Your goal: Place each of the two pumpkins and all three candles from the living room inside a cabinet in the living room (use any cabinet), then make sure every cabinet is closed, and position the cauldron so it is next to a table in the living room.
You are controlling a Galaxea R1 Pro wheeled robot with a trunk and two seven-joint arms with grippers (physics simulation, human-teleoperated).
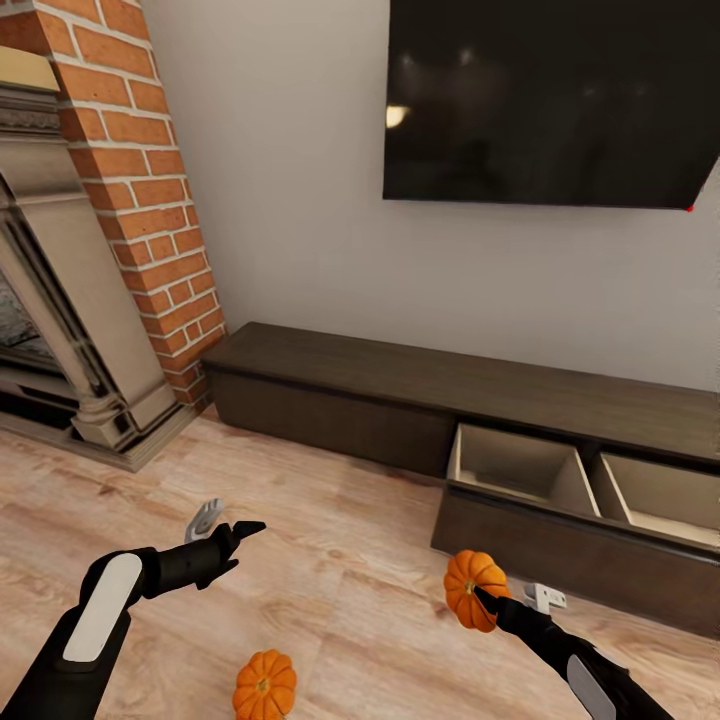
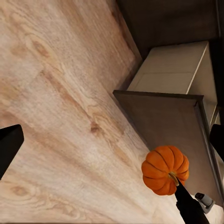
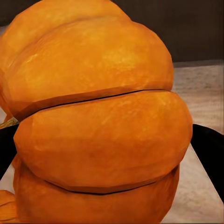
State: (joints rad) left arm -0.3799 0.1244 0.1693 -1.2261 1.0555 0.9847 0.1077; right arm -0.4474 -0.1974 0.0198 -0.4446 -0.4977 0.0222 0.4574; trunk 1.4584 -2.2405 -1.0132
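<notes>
My right gripper (image 1: 480, 597) is shut on an orange ribbed pumpkin (image 1: 470, 582) and holds it above the floor, just in front of the open drawer's dark front. That pumpkin (image 3: 102, 126) sits close up between the dark fingers (image 3: 211, 156) in the right wrist view, and it also shows as the pumpkin (image 2: 163, 169) in the left wrist view. A second pumpkin (image 1: 265, 685) lies on the floor between my arms. My left gripper (image 1: 250, 528) is open and empty above the floor, its finger (image 2: 8, 147) far from the other. The long low dark-brown cabinet (image 1: 400, 375) stands against the wall.
The cabinet's right drawer (image 1: 515, 465) is pulled out, showing two pale beige compartments; the drawer (image 2: 172, 70) also appears in the left wrist view. A brick column (image 1: 150, 180) and fireplace (image 1: 60, 330) stand at the left. A black TV (image 1: 550, 100) hangs above. Light wood floor (image 1: 340, 560) lies between.
</notes>
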